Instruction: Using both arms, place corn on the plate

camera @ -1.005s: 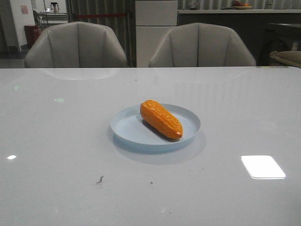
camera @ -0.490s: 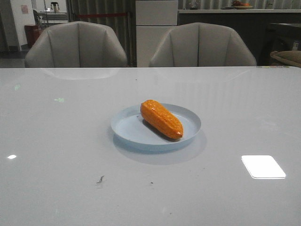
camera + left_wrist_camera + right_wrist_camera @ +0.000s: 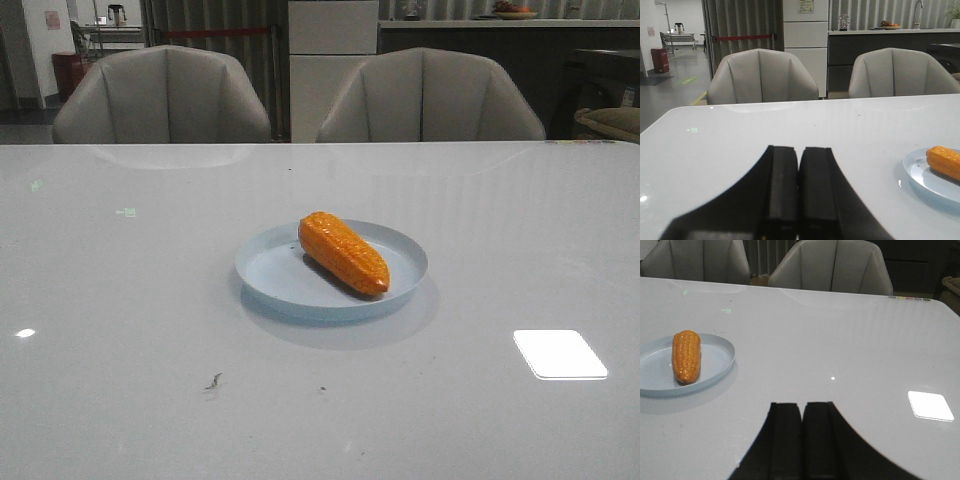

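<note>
Plate (image 3: 331, 270) sits mid-table (image 3: 120, 350). Corn (image 3: 343, 252) lies in the plate, diagonal, thick end toward far-left rim, tip toward near-right rim. Two chairs behind the plate beyond the far table edge: one far-left (image 3: 162, 95), one far-right (image 3: 430, 95).

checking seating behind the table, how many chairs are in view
2. One chair stands behind the table's far edge on the left, the other chair behind it on the right, both facing the robot. None seems hidden.
</note>
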